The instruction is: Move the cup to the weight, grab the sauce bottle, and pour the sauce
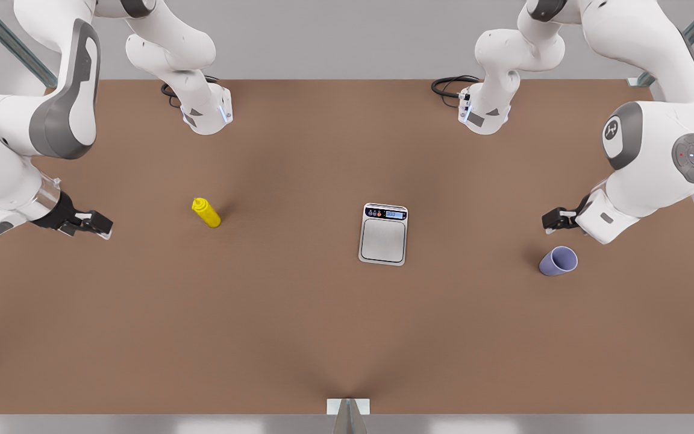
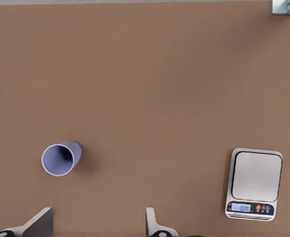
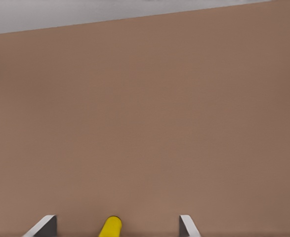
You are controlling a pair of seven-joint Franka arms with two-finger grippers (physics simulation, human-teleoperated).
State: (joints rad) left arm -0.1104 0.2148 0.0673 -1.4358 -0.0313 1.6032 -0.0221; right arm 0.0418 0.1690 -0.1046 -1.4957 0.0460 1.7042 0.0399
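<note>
The left gripper (image 1: 555, 219) hangs above the brown table (image 1: 299, 325) at the front view's right, jaws released and holding nothing. In its wrist view, two pale fingertips (image 2: 152, 219) stand well spread with only bare tabletop between them. The small plain lavender-purple tapered cup (image 1: 558, 261) stands upright on the table just beside this gripper, on the side nearer the front view's lower edge, its open mouth up; in the left wrist view the cup (image 2: 61, 158) sits outside the gap, beyond one fingertip rather than between the two.

The small flat rectangular silver-grey kitchen scale (image 1: 384, 234), with rounded corners and a dark display strip lit blue, lies flat near the table's middle, well apart from both grippers. Its plate is bare. In the left wrist view the scale (image 2: 254, 183) lies out past the other fingertip, on the side away from the cup.

The right gripper (image 1: 91, 224) hovers at the front view's left, jaws likewise released and empty. The small bright yellow squeeze bottle (image 1: 206, 213) with a rounded nozzle top stands on the table ahead of these jaws, clear of them. In the right wrist view the bottle (image 3: 110, 227) appears in line with the gap between the two spread fingertips (image 3: 186, 225), touching neither
</note>
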